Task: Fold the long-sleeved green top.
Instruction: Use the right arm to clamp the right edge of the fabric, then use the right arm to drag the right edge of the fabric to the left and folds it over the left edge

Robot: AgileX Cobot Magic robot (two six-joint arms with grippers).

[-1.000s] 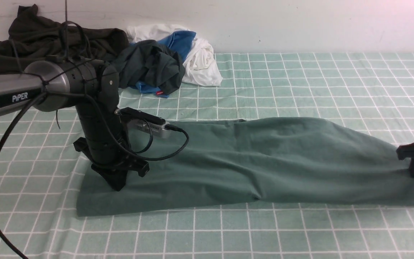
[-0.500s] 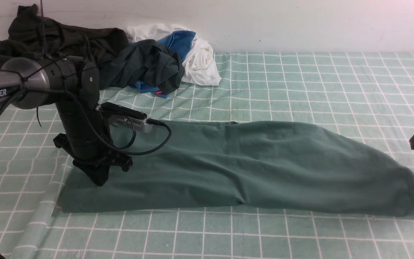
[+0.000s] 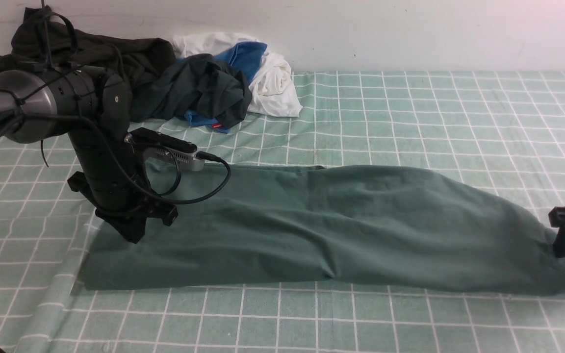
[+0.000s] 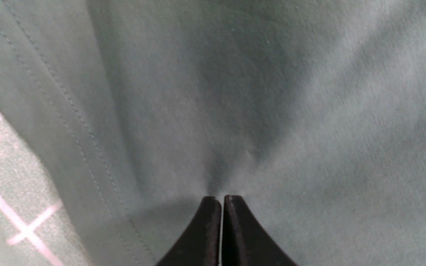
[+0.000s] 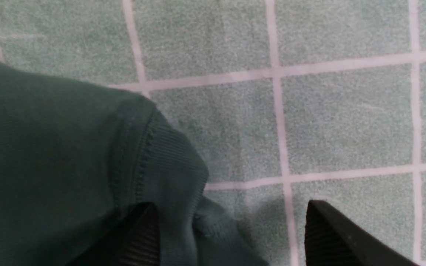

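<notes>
Top: the top lies on the desk as one long band, folded lengthwise and running from left to right across the near middle.
Top's shape: the left end is flat and square-cornered; the middle rises in a soft hump; the right end narrows and sinks to a ribbed edge.
Left fingers: the left fingers are together, tips down on the top near its left end, a little in from the stitched hem. The fabric puckers toward the tips, so they seem to be clamped on a small pinch of it.
Left arm: the left arm stands nearly upright over that end, with its wrist camera and a looping black cable on the side facing the middle.
Right fingers: the right fingers are wide apart at the top's right end and hold nothing. One is at the ribbed edge, partly hidden by a fold; the other is over bare cloth beside it.
Cloth: a pale green cloth with white grid lines covers the desk; it is rucked into a ridge near the top's left corner.
Pile: at the far left, against the wall, lie a blackish garment, a dark green one, a blue one and a white one, well apart from the top.
</notes>
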